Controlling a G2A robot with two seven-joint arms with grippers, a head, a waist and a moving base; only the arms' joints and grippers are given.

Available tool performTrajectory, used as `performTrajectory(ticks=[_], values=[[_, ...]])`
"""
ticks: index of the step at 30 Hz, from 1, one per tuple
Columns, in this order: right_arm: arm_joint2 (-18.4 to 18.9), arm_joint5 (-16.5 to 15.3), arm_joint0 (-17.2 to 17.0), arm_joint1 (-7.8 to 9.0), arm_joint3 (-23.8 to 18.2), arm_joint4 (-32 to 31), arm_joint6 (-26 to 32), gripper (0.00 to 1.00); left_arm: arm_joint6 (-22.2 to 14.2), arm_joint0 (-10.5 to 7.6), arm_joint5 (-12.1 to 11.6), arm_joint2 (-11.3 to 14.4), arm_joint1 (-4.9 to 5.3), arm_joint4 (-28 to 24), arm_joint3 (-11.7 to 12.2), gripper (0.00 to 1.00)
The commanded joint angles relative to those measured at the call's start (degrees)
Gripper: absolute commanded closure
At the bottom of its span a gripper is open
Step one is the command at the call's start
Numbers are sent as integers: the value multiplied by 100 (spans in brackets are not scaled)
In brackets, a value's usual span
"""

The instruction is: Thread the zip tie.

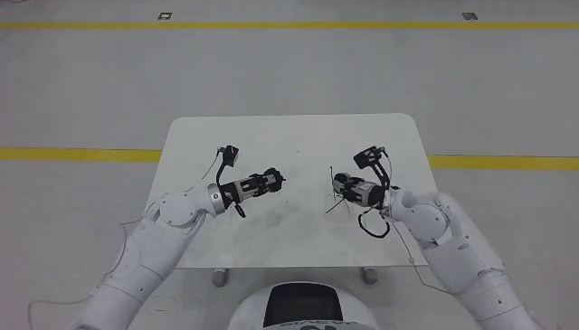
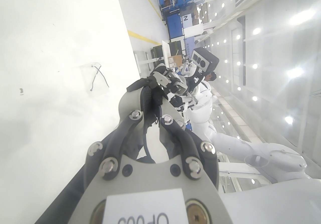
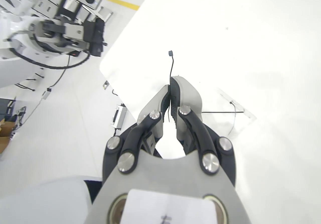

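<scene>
A thin black zip tie stands out past my right gripper, which is shut on its strap. The small square head is at the far end and a short tail hangs behind the pads. From above, this gripper hovers over the table's right half with the zip tie pointing away from me. My left gripper hangs over the middle left, its tips facing the right one a short gap away. Its fingers look pressed together and a small dark nub sticks out past their tips. The left gripper also shows across that gap.
Two more black zip ties lie crossed under a clear sheet on the white table, just below the right gripper, and these zip ties show from the left wrist too. A tiny dark bit lies further along the tabletop.
</scene>
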Motion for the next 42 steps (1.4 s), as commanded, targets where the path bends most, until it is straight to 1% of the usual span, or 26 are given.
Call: performTrajectory(ticks=[1,5,6,17,18,20,23,25,26,29,32,35,38,40,42], values=[[-61,0,-33,109,-80,227,-207,100,0,0,0,0,0,0,0,100],[-315,0,24,356,-252,718,-494,100,0,0,0,0,0,0,0,100],[-336,0,37,373,-261,750,-502,100,0,0,0,0,0,0,0,100],[-336,0,37,373,-261,750,-502,100,0,0,0,0,0,0,0,100],[-343,23,7,364,-252,812,-586,100,73,37,0,4,-8,-110,-51,100],[-356,0,-67,344,-255,1043,-809,100,48,136,0,-36,-5,-370,-163,100],[-388,0,-191,334,-373,1262,-1325,100,240,345,0,-105,-4,-460,-337,100],[-498,0,-294,337,-532,1299,-1695,100,356,486,0,-123,-17,-526,-433,100],[-575,0,-350,347,-608,1358,-1925,100,421,560,0,-130,-29,-540,-486,100],[-770,0,-425,393,-585,1299,-2428,100,597,726,0,-113,-78,-555,-570,100],[-966,0,-430,438,-550,1291,-2857,100,764,820,0,-48,-141,-491,-602,100],[-1183,0,-404,493,-497,1309,-3330,100,853,849,0,39,-223,-469,-582,100],[-1381,0,-360,554,-458,1358,-3763,100,971,836,0,91,-313,-520,-529,100],[-1525,0,-320,607,-443,1403,-3930,100,1073,832,0,101,-373,-534,-486,100],[-1582,0,-298,631,-452,1442,-3979,100,1191,825,0,88,-414,-470,-544,100]])
